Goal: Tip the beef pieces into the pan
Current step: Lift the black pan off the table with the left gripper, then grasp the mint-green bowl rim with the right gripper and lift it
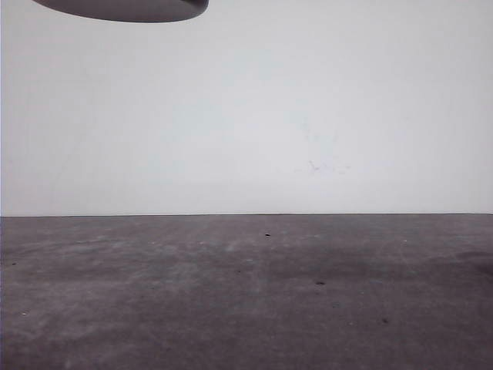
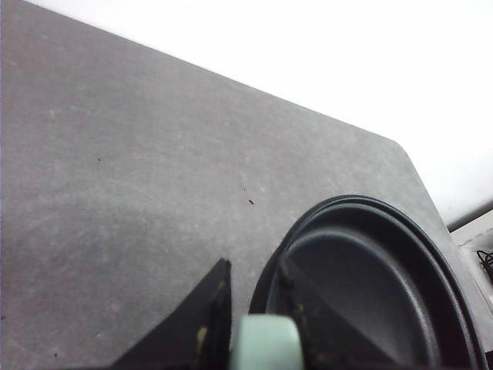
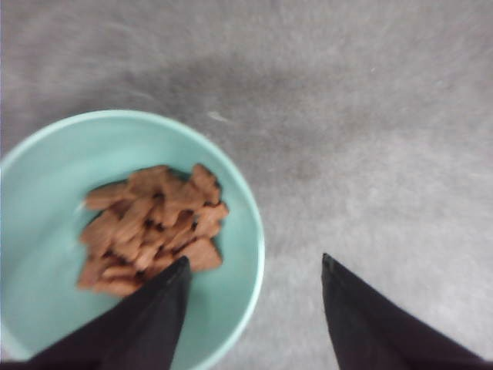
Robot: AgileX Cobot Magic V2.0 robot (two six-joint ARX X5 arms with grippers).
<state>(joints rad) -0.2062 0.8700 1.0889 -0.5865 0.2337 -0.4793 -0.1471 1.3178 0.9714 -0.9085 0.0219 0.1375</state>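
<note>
Above the grey table (image 2: 139, 216) the heavy, rigid pan (image 2: 370, 285) is held by its mint handle in the closed left hand (image 2: 254, 308), while the open right hand (image 3: 254, 308) straddles the bowl (image 3: 46, 193) rim, best gripped there, holding light, loose beef pieces (image 3: 150, 227).

Bare grey tabletop (image 3: 370, 116) beside mint bowl (image 3: 46, 177); pan (image 2: 370, 277) aloft

The left gripper (image 2: 254, 297) has its two black fingers (image 2: 206, 324) closed around a mint-green handle (image 2: 266, 343), one finger on each side. The right gripper (image 3: 254, 270) is wide apart, its black fingers (image 3: 150, 316) pointing down, holding nothing.
</note>
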